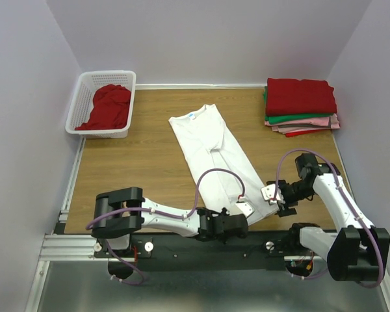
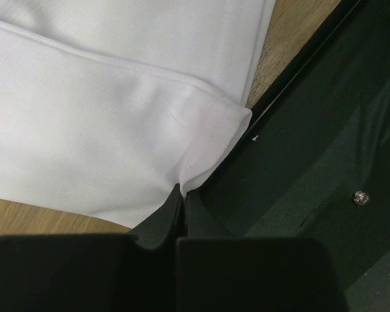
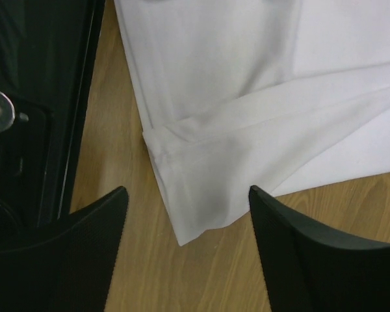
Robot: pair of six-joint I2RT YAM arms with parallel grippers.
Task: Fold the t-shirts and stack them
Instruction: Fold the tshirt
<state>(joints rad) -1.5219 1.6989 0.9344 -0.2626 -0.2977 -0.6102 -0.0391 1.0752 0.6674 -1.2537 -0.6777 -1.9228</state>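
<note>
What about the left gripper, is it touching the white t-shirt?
Touching. The left wrist view shows the left gripper shut on a corner of the white t-shirt.

Across the middle of the table (image 1: 136, 169), a plain white t-shirt (image 1: 211, 153), sides folded in to make a long narrow strip, laid flat and slanted: collar with its small blue neck label (image 1: 194, 117) toward the far left, hem toward the near right. One hem corner pinched in the closed left gripper (image 2: 182, 195) at the table's near edge; the other hem corner flat on the tabletop, layers doubled. In the far right corner, a neat stack of folded t-shirts (image 1: 301, 107): red on top, then green, pink, red lowest. Far left, a crumpled red t-shirt (image 1: 109, 107) heaped in the white lattice basket (image 1: 78, 104).
</note>
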